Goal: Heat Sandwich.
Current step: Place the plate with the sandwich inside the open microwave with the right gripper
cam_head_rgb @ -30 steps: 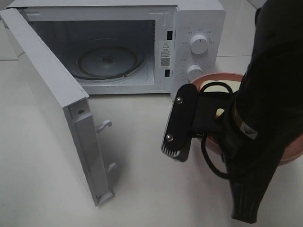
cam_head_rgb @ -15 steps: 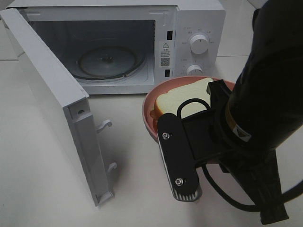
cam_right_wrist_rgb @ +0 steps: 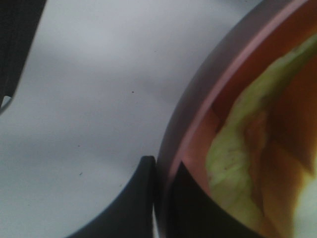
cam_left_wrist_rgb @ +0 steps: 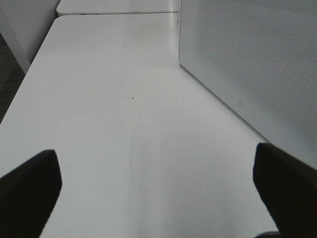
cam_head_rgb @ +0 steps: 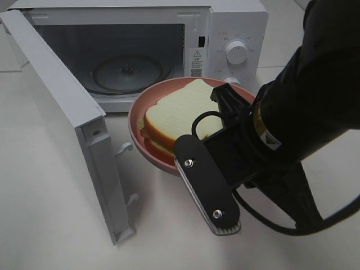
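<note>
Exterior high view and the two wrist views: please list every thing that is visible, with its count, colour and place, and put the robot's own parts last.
microwave: one, white, at the back of the table
door: one, white, swung open on the microwave's left
turntable: one, clear glass, inside the microwave
knobs: two, white, on the microwave's right panel; the lower one is partly hidden by the plate
plate: one, pink, in front of the open microwave
sandwich: one, white bread with tan crust, on the plate
table: one, white, under everything
right gripper: one, black, shut on the plate's rim
left gripper: one, black, open over bare table beside a white panel
</note>
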